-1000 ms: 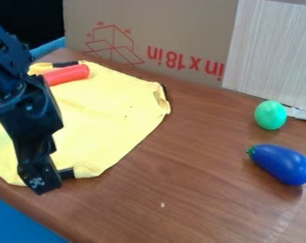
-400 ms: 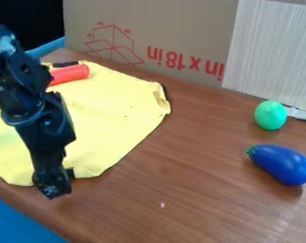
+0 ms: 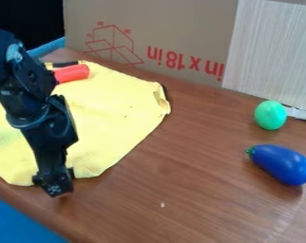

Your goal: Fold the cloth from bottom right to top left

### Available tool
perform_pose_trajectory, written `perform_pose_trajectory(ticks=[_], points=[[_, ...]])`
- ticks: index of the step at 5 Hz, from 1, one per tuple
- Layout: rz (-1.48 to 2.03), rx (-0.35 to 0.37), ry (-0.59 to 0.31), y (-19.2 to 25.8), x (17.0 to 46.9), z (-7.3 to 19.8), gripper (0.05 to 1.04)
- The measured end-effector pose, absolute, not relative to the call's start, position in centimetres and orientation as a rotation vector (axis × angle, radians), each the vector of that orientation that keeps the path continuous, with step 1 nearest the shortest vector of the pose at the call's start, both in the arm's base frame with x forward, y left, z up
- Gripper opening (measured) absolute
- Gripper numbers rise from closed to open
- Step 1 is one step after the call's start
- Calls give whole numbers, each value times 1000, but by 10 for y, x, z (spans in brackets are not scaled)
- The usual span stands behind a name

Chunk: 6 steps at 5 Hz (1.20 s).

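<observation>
Brown wood-grain tabletop [image 3: 206, 156] w/ a cardboard box [image 3: 175, 28] behind & a pale wood-grain panel [image 3: 273, 52] at far R; yellow cloth [image 3: 111, 114] lies mostly flat on the L side, its far-R corner puckered up, red cylindrical toy [image 3: 72, 73] by its far edge. Black gripper [image 3: 54, 186] is down at the cloth's near edge, btm L of view, can't tell if spread or pinching. Blue toy eggplant [image 3: 281, 164] w/ green tip sits on bare wood at R, green egg-shaped toy [image 3: 270, 115] just behind it.
</observation>
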State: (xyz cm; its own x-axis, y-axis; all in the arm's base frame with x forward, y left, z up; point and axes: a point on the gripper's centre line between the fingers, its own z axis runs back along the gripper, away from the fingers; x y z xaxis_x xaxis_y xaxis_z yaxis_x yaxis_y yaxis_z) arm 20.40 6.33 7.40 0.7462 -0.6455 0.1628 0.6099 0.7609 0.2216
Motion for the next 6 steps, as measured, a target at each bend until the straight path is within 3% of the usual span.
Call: perform_pose_trajectory(ticks=[2,3,4,6], points=[[-702,191,-227,67,199,67,367],[-714,196,-227,67,199,65,157],[-712,192,-236,68,195,70,65],[-687,93,-266,68,191,102,55]])
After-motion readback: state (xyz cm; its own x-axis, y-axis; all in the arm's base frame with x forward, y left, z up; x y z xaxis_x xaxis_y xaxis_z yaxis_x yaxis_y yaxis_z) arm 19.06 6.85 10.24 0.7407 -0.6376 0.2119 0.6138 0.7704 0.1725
